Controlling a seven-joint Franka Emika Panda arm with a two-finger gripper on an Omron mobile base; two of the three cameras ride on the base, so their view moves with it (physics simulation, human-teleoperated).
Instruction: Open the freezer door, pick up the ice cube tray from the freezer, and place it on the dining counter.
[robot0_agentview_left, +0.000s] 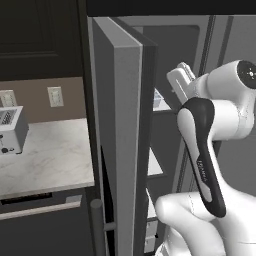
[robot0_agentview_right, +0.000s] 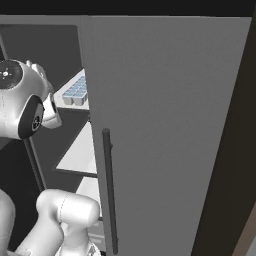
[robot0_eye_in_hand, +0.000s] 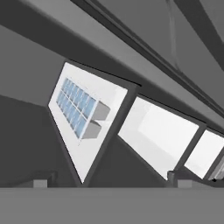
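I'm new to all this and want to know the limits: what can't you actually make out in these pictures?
- ice cube tray: right base view, its right end hidden behind the plain grey door.
- freezer shelves: left base view, mostly blocked by the freezer door and the arm.
- pincer: hand view, fingertips barely rise at the bottom edge.

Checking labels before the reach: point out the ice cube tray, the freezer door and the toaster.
ice cube tray (robot0_eye_in_hand: 76, 106), hand view, on its blue cells.
freezer door (robot0_agentview_left: 127, 145), left base view, on its grey edge face.
toaster (robot0_agentview_left: 11, 129), left base view, on its side.
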